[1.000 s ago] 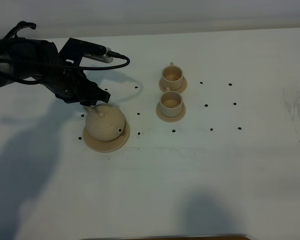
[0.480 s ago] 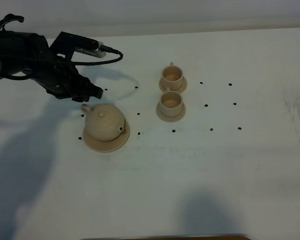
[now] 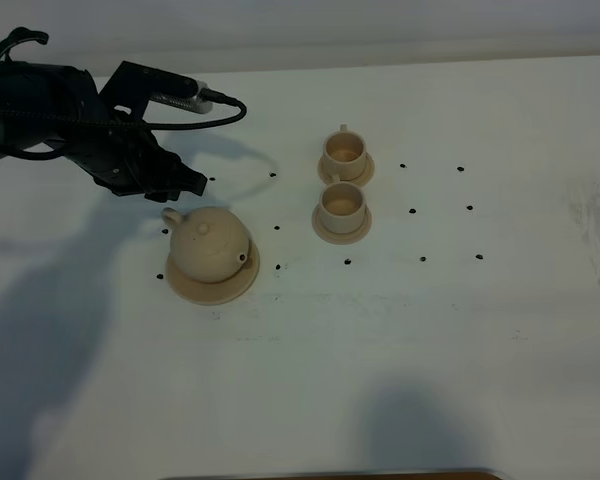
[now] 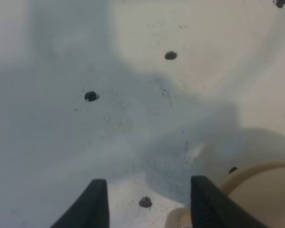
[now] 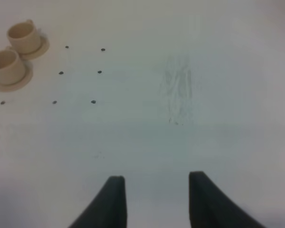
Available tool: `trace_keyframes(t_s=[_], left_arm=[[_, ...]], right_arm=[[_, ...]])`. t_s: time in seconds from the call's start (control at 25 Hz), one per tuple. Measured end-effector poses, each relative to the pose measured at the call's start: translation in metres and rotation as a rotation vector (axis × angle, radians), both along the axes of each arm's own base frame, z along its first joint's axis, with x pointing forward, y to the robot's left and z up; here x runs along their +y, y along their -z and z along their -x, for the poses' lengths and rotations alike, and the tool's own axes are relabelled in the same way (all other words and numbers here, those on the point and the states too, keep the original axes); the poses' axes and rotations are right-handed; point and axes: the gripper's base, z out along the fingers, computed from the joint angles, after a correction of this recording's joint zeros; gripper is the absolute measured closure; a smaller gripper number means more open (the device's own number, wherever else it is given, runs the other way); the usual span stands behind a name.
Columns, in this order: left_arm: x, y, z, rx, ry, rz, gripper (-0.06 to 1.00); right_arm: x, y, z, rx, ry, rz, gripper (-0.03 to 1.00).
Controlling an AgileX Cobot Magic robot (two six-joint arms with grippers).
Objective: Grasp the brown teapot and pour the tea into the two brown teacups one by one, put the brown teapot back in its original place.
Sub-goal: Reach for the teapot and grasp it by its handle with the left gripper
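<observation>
Retreat first: my left gripper (image 3: 187,183) has drawn back from the handle of the brown teapot (image 3: 210,245) and hovers just beside it, jaws apart and empty. The pot sits upright on its wide saucer (image 3: 242,288), so I judge it returned. The 2 brown teacups (image 3: 342,203) rest on their small saucers; whether they are filled, I cannot tell. The right gripper (image 5: 154,183) hangs spread, holding nothing.
</observation>
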Motion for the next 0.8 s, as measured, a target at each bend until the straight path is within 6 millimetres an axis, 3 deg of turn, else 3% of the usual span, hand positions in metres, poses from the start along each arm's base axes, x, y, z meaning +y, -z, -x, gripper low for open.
trace_keyframes(t_s=[0.8], left_arm=[[0.0004,0.0098,0.0080,0.117,-0.012,-0.006,0.48]], right_arm=[[0.0000,0.0000,0.0000,0.000,0.000,0.000,0.66]])
